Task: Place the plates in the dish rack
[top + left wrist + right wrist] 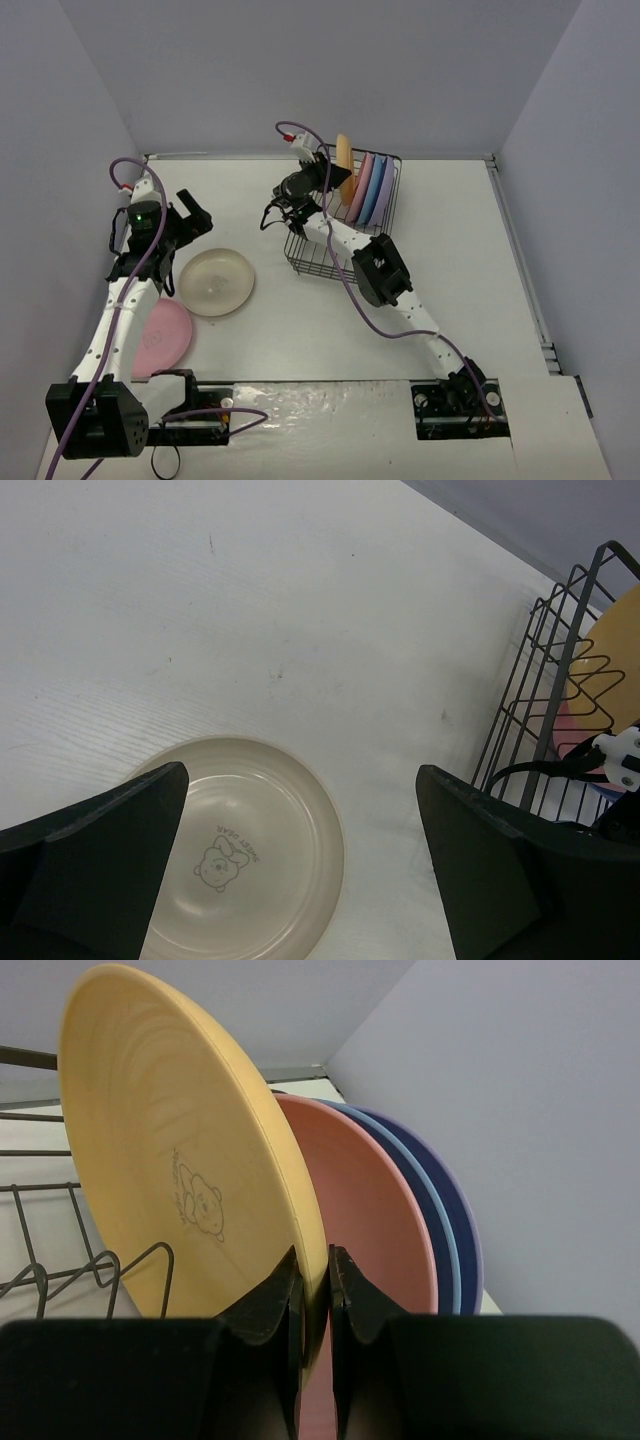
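The black wire dish rack [306,260] stands at the back centre. A pink plate [362,186], a blue plate [373,188] and a lavender plate [384,190] stand upright in its far end. My right gripper [338,178] is shut on the rim of the yellow-orange plate [170,1130] and holds it upright beside the pink one [370,1200], its top higher than the others. The cream plate [215,281] lies flat on the table. My left gripper [302,775] is open and empty above its far edge. A second pink plate [160,338] lies partly under my left arm.
The rack's near half shows bare wire tines [40,1275]. The rack's side [545,680] is to the right of my left gripper. Grey walls close in the table on the left, back and right. My right arm reaches over the rack's near end.
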